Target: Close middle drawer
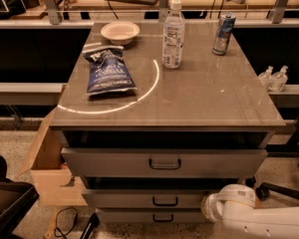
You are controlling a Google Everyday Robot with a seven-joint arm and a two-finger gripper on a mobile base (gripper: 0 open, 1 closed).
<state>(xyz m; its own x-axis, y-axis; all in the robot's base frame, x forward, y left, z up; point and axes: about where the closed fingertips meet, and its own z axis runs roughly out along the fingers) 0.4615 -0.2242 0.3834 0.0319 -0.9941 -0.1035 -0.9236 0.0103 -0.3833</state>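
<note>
The middle drawer (139,199) is the second of three grey drawers in the cabinet, with a low front and a small dark loop handle (165,201). It stands out slightly beyond the lowest drawer (139,216). The taller top drawer (114,162) is pulled out above it. My white arm (229,208) comes in from the lower right, and its rounded end is at the right end of the middle drawer's front. The gripper is hidden behind that end of the arm.
On the cabinet top (214,93) lie a blue chip bag (108,69), a white bowl (120,32), a water bottle (173,34) and a can (223,34). An open cardboard box (47,168) stands at the cabinet's left. A cable (65,218) lies on the floor.
</note>
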